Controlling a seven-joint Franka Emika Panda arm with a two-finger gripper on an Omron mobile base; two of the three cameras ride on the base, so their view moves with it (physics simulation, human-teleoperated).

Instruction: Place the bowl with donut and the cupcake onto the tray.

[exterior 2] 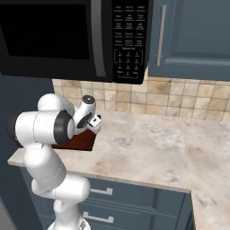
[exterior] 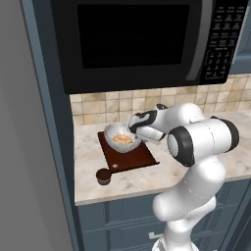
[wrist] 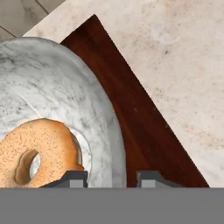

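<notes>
A: What do we see of the bowl (exterior: 119, 136)?

B: We see it sitting on the tray (exterior: 138, 158), toward the back end near the tiled wall, with the donut (exterior: 122, 139) lying inside it. From the hand view the donut rests low in the bowl, its hole plain to us.

A: And the hand (wrist: 111, 177)?

B: We find it right at the bowl's rim. Its two fingertips (wrist: 74, 178) stand a little apart, one on the inner side of the rim, the other outside over the tray. We cannot tell whether they press the rim or only straddle it.

A: Where is the cupcake (exterior: 103, 176)?

B: We see it on the table (exterior: 206, 162), just off the tray's front left corner, near the table's edge.
</notes>
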